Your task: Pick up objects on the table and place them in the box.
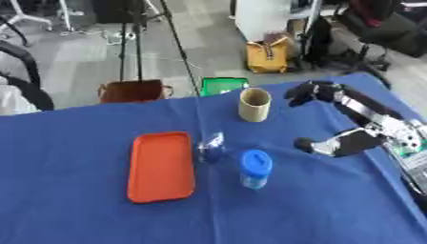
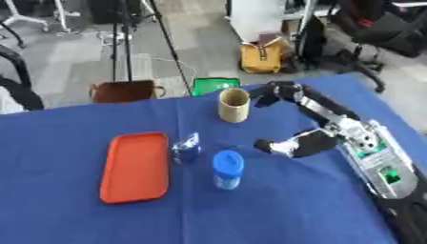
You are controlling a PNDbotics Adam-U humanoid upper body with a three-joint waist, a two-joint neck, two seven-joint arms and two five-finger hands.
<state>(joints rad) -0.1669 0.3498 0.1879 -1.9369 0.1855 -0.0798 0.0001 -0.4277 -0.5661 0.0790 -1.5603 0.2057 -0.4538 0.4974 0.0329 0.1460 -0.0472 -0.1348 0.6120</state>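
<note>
Blue tablecloth (image 1: 75, 219) (slightly askew), grey floor (image 1: 75, 62), right hand (image 2: 279, 93) open well above table

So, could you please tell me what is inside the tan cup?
The tan cup stands upright with its mouth open, and only dark shadow shows inside. Its near wall hides the bottom, so I cannot tell whether it holds anything. The right hand is well above the table.
</note>
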